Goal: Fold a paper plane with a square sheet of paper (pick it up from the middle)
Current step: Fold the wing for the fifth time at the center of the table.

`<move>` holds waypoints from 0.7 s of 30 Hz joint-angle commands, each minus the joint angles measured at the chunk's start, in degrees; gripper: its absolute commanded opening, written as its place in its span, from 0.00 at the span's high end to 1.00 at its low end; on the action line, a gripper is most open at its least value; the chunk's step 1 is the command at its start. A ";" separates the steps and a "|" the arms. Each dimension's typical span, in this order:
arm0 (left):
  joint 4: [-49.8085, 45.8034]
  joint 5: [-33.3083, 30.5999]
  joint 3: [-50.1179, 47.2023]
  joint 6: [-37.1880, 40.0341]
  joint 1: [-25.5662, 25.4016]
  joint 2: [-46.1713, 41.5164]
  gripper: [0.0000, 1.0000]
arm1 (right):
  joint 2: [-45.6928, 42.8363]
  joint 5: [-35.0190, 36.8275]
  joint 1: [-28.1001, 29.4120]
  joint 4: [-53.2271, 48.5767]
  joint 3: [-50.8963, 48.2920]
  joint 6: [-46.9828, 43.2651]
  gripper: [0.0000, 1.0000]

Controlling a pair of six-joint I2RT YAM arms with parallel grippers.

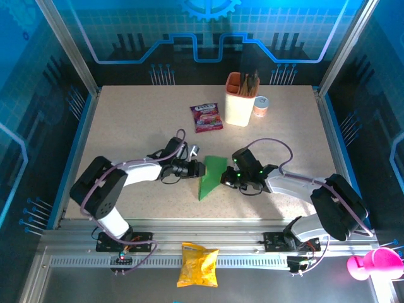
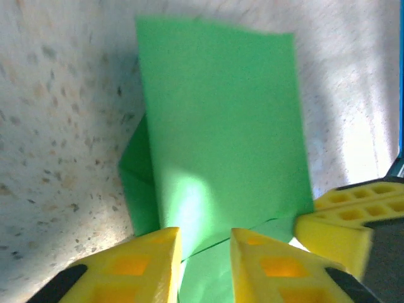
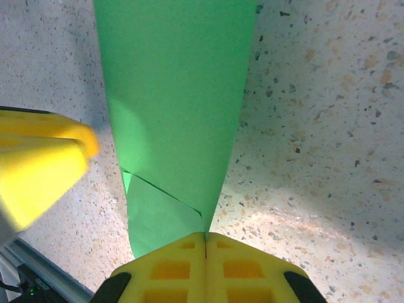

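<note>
The green sheet of paper (image 1: 211,177) lies folded into a pointed, layered shape at the middle of the table, between my two grippers. From the left, my left gripper (image 1: 201,169) reaches its edge. In the left wrist view that gripper (image 2: 205,252) stands open, its yellow fingers (image 2: 148,265) apart with the green paper (image 2: 221,126) showing in the gap. From the right, my right gripper (image 1: 224,178) meets the sheet. In the right wrist view it (image 3: 206,235) is shut on the paper's (image 3: 177,95) near edge, where a folded flap shows.
A purple snack sachet (image 1: 206,117), a beige holder with sticks (image 1: 240,100) and a small can (image 1: 261,106) stand at the back. A yellow crisp bag (image 1: 198,265) lies on the front rail, and a pink object (image 1: 372,264) sits at the front right.
</note>
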 commanded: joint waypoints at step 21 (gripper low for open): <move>-1.14 -41.79 -7.14 16.10 -30.96 -10.26 0.49 | 1.21 2.06 1.55 -4.50 4.01 1.76 1.00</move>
